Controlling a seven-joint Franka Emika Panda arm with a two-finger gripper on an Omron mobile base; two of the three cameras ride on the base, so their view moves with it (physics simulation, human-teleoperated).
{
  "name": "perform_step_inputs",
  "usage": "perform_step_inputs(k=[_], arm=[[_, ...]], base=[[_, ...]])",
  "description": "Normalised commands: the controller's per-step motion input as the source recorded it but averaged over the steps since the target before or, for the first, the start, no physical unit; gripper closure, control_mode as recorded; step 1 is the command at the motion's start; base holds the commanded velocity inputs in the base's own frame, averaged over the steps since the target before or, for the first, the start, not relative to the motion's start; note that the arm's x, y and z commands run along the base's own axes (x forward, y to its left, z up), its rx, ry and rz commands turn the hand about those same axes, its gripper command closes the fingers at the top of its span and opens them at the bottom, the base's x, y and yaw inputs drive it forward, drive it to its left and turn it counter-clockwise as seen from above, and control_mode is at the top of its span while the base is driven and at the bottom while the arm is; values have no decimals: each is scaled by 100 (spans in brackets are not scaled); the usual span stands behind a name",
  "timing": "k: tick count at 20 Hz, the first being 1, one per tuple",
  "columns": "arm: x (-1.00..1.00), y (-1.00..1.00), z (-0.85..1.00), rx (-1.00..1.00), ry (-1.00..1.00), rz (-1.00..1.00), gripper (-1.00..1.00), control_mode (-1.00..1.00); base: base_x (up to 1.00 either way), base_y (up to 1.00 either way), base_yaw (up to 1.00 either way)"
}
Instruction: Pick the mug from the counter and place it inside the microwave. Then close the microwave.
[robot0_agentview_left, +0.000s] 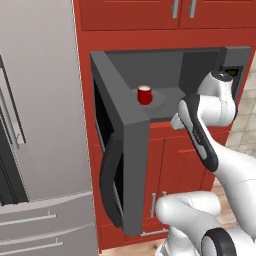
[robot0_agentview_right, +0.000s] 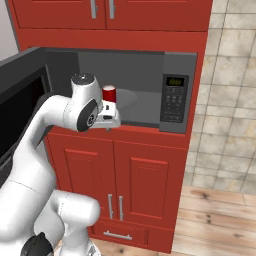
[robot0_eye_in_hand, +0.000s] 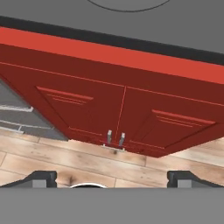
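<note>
**Mug in, door still wide**

The mug (robot0_agentview_left: 144, 94) stands upright on the turntable inside the microwave (robot0_agentview_right: 175, 97). The end effector (robot0_eye_in_hand: 112, 178), jaws spread and empty, sits just outside the cavity's front edge. The open door (robot0_agentview_left: 131, 165) swings out at about 8 o'clock from it

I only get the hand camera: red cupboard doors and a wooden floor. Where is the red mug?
Observer: The mug stands upright on the turntable inside the microwave.
Operator: Is the door shut?
Observer: No, the door stands wide open, swung out to the left.
Operator: And the hand?
Observer: The gripper hangs open and empty just outside the opening, in front of the mug.
</note>
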Motion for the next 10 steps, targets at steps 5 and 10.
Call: perform_step_inputs(k=[5,10], arm=[[-63,0,14,0,-9,-7,-100,-100],[-32,0,1,0,-19,-7,-100,-100]], base=[[0,0,0],[0,0,0]])
